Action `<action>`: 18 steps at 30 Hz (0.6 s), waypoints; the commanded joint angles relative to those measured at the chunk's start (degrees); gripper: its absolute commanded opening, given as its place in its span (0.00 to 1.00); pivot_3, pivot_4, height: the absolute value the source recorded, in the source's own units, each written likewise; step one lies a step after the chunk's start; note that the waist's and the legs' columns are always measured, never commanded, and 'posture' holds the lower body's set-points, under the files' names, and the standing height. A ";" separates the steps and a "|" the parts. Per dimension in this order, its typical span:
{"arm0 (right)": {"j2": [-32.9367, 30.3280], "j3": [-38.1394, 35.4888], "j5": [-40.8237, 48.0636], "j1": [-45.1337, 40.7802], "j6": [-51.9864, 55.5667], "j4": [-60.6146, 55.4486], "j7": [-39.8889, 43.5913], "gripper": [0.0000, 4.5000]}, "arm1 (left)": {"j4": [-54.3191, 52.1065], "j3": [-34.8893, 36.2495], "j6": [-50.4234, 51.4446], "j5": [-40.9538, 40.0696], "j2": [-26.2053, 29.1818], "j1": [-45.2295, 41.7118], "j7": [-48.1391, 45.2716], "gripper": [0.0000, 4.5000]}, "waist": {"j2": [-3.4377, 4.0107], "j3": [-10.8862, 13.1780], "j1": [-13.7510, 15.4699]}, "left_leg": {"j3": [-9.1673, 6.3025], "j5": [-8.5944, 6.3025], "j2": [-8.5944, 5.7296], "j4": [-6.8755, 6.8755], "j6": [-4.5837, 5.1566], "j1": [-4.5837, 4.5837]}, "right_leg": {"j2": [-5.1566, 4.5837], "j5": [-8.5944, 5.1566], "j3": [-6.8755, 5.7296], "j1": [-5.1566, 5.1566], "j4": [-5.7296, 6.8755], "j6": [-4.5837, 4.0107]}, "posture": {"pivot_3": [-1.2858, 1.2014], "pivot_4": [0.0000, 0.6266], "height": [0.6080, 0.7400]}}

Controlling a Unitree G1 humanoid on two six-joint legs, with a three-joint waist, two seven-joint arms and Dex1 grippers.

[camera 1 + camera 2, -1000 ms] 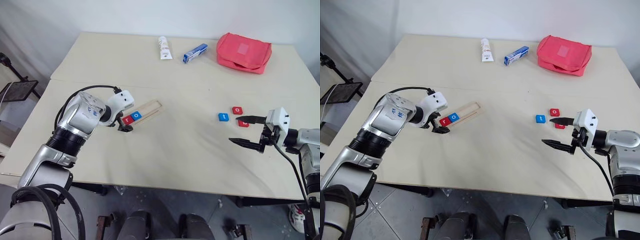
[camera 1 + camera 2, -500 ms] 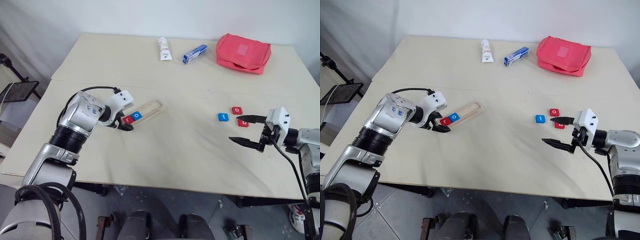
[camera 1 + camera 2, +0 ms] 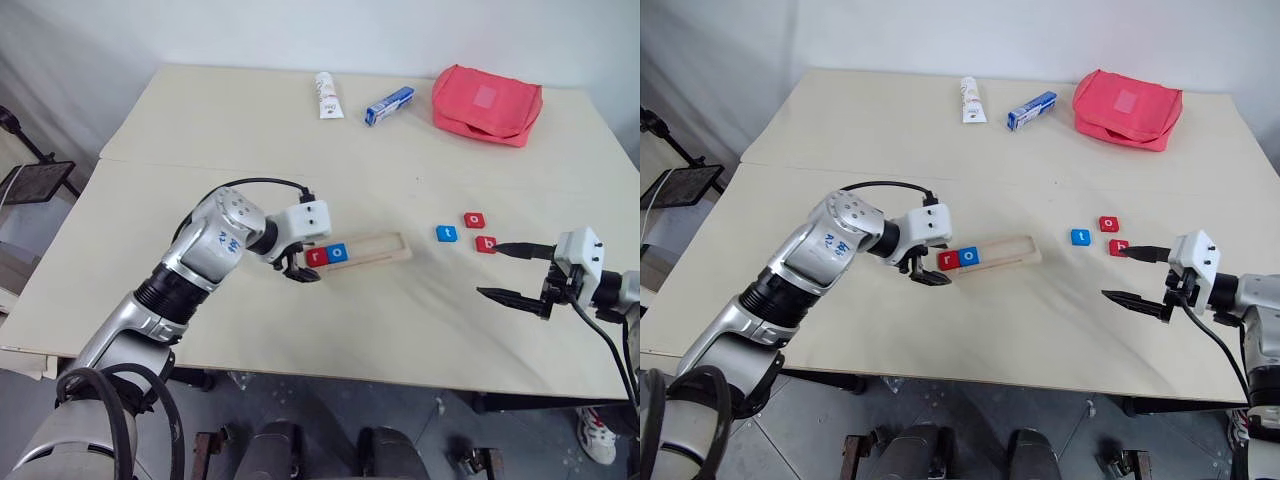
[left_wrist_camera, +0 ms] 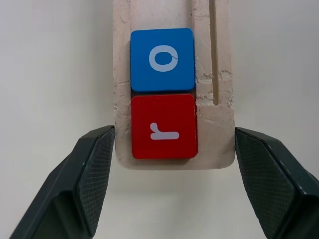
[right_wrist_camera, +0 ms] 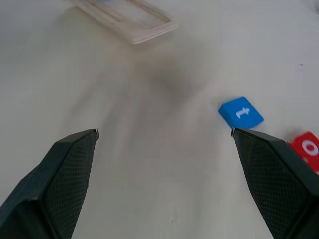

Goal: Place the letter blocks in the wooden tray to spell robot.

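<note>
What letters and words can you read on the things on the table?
"r" on the red block at the end of the wooden tray.
"o" on the blue block next to it in the tray.
"t" on the loose blue block.
"o" on the loose red block beside it.
"b" on the other loose red block.
Printing on the white tube and the blue-and-white box: too small to read.

Wooden tray (image 3: 372, 247) with red r (image 3: 318, 256), blue o (image 3: 340, 252); t (image 3: 446, 234), o (image 3: 474, 220), b (image 3: 485, 243) loose.
</note>
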 commanded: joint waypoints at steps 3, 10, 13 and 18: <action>-2.10 -5.58 2.21 6.24 -1.42 -4.90 -0.72 1.00 | -4.96 -4.52 -1.10 1.08 -3.34 -0.90 -1.37 0.76 | 0.00 0.00 0.18 | -0.03 -0.03 -0.03 0.02 0.05 -0.02 | -0.02 0.00 0.01 0.02 -0.01 0.00 | 0.52 0.24 1.00; -2.32 -8.53 2.53 10.56 -1.17 -7.57 -1.92 1.00 | -4.03 -7.26 -1.22 2.87 -6.34 -1.24 -0.72 0.76 | 0.00 0.00 0.04 | 0.06 -0.03 0.00 0.03 0.06 0.00 | 0.00 0.00 0.04 0.03 -0.08 0.00 | 0.52 0.24 1.00; -1.88 -9.74 2.94 12.42 -0.83 -9.21 -3.11 1.00 | -1.63 -7.51 -1.48 3.66 -7.74 -1.92 0.35 0.76 | 0.00 0.00 0.13 | 0.06 -0.02 0.01 0.03 0.07 0.00 | 0.00 0.00 0.05 0.04 -0.09 0.00 | 0.52 0.24 1.00; -1.76 -10.60 3.21 14.45 -0.83 -10.44 -4.34 1.00 | 0.57 -7.65 -2.30 4.41 -9.04 -2.76 0.73 0.76 | 0.00 0.00 0.19 | 0.06 -0.02 -0.01 0.03 0.08 0.00 | -0.01 0.00 0.05 0.04 -0.09 0.00 | 0.52 0.24 1.00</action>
